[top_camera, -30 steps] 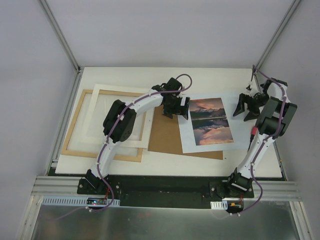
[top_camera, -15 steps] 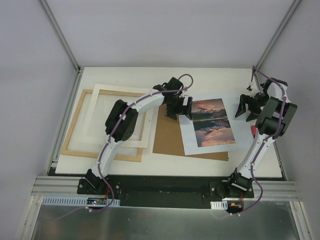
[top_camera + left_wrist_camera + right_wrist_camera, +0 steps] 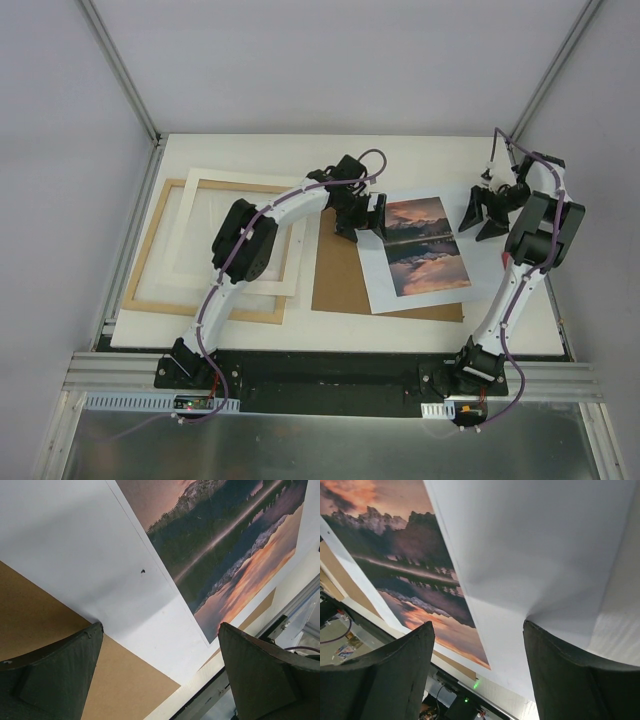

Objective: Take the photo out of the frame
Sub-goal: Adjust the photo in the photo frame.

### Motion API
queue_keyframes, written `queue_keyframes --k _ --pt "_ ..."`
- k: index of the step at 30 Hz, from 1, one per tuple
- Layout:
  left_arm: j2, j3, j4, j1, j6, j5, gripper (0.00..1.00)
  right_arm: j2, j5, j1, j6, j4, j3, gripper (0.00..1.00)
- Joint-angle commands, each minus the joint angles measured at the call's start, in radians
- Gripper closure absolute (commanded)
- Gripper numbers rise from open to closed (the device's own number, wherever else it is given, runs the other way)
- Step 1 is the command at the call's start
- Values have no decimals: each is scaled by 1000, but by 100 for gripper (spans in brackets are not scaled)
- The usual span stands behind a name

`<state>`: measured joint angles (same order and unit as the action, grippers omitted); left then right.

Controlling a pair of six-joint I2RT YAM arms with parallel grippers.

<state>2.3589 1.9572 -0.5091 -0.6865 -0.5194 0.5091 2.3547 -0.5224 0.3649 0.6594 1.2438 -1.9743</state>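
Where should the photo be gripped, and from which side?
Probably by the right white border of the photo, coming from the right with the open right gripper: the sheet lies flat on the backing board, so only its edge offers purchase.

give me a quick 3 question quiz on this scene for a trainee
1. The photo rests on: A) the frame B) the brown backing board C) nothing, it is lifted
2. True or false: the left arm's jaws are shut on the photo.
3. On which side of the table, the robot's left or right, does the frame lie?
Key: 1 B; 2 false; 3 left
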Motion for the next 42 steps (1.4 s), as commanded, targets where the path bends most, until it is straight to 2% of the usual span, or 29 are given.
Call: queue_keyframes --k 1,6,9,13,17,22,33,42 --pt "56 -15 -32 -13 -24 32 1 2 -56 -17 35 83 -34 27" --pt "48 -20 -16 -2 -33 51 1 -12 25 -41 14 59 -21 27" --pt "-1 -53 -28 15 -24 -6 1 -34 91 -58 -10 13 18 27" --pt "-85 -109 -46 47 -7 -75 1 -66 84 -60 -32 -3 35 25" --pt "-118 -121 -46 59 5 -80 1 -121 78 -44 -32 -29 32 21" --pt "-87 -107 -46 59 -4 -67 1 -72 150 -20 -30 -1 -29 20" --pt "-3 -69 -45 54 -37 -14 1 -12 297 -9 -40 -24 -44 19" --pt "28 -54 -28 48 -62 35 1 -24 226 -90 -4 29 26 23"
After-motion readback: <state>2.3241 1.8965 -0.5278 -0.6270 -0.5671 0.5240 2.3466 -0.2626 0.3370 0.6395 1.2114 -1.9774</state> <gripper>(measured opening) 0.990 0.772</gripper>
